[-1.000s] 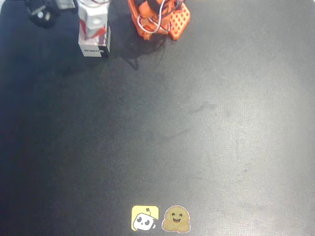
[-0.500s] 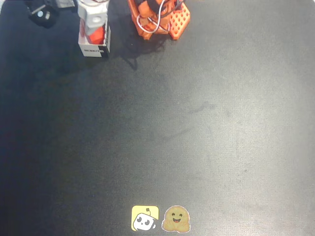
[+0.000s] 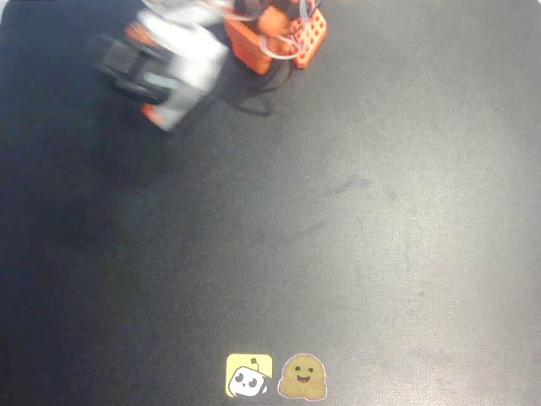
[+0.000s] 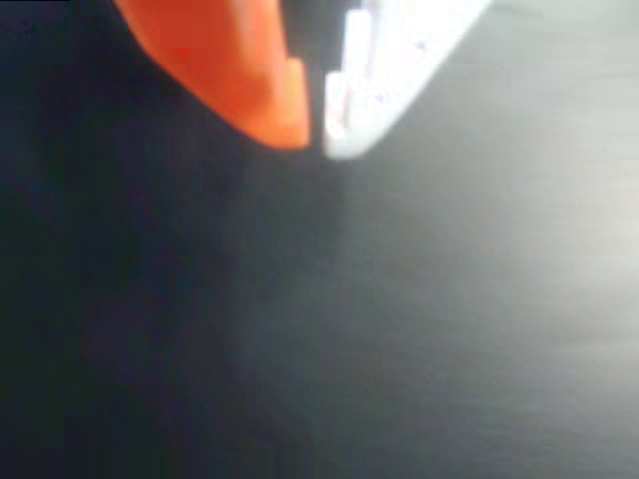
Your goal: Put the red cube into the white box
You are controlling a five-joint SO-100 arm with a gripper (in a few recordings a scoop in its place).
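Seen from overhead, the blurred arm sweeps over the dark desk at the upper left. In the wrist view, the gripper has its orange and white fingers nearly touching, holding nothing. The cube and box cannot be made out. The arm should probably slow down and locate the cube first.

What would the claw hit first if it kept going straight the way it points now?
Most likely just the bare black table mat. In the wrist view the claw has its tips nearly together with nothing between them, and only mat lies beyond. Both views are motion-blurred, so depth is uncertain.
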